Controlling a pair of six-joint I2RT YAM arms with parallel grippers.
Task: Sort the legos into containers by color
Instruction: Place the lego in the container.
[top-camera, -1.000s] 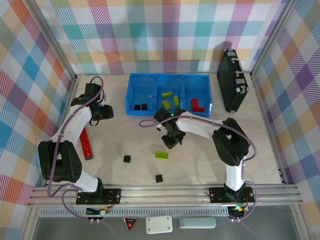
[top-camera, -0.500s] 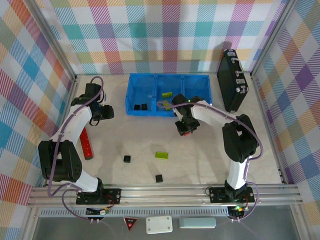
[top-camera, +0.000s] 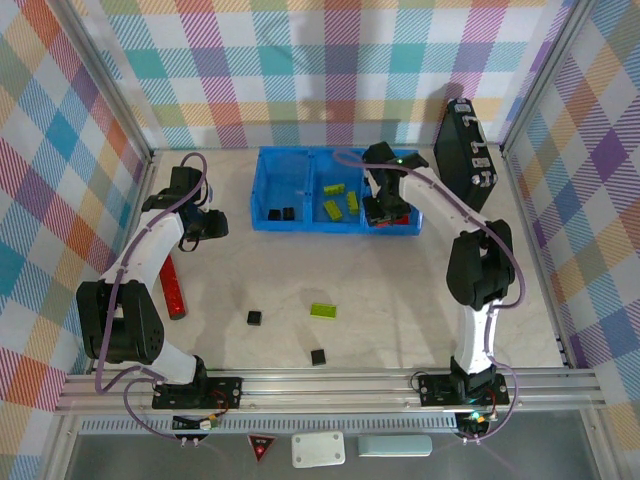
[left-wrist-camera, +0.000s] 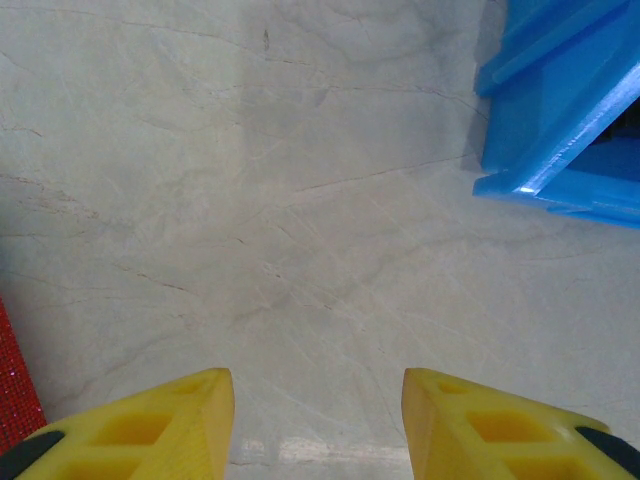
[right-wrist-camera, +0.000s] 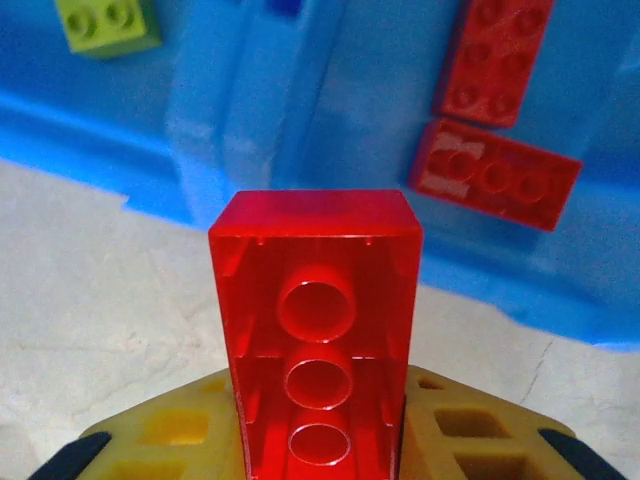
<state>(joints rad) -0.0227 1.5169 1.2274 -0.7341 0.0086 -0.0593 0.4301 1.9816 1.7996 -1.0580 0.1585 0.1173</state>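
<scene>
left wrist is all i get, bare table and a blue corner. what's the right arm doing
Observer: The right claw is shut on a red lego, at the near wall of the blue tray, by its right compartment.
Operator: anything in that compartment
Observer: Two red legos lie in it.
Operator: any loose ones on the table
Observer: Three lie on the table: a lime-green lego and two black legos.
Operator: what's the red at my left edge
Observer: A long red object lying beside the left arm.
</scene>
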